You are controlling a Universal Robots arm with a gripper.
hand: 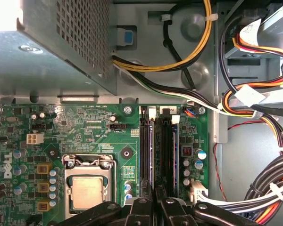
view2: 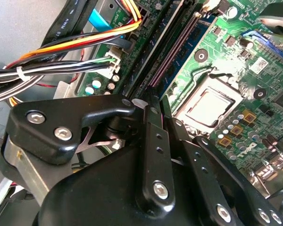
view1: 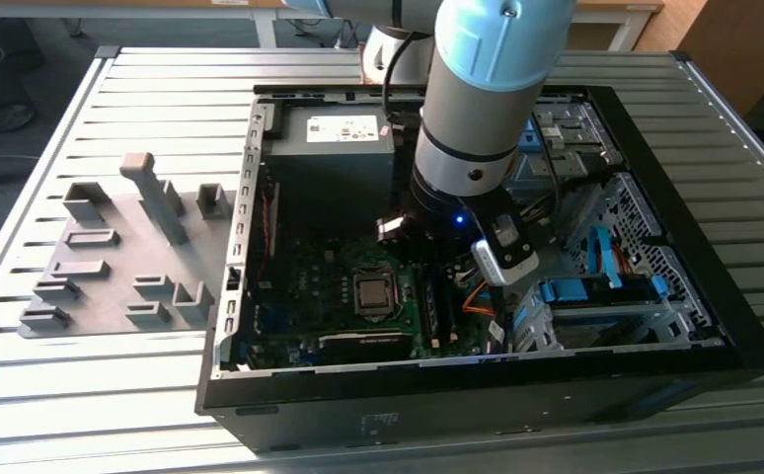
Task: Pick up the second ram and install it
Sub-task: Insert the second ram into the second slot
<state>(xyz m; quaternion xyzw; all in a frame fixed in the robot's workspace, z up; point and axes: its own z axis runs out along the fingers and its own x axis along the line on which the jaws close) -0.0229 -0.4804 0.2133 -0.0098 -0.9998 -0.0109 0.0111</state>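
- A ribbed grey metal worktop (view1: 132, 395) carries everything.
- An open black computer case (view1: 488, 400) sits on it.
- A grey holder tray (view1: 99, 281) lies beside the case, toward the exterior view's left.

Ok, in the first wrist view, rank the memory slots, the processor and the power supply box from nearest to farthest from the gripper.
1. Memory slots: directly in front of the gripper.
2. Processor: on the board, off to one side of the slots.
3. Power supply box: past the board's far edge, farthest away.
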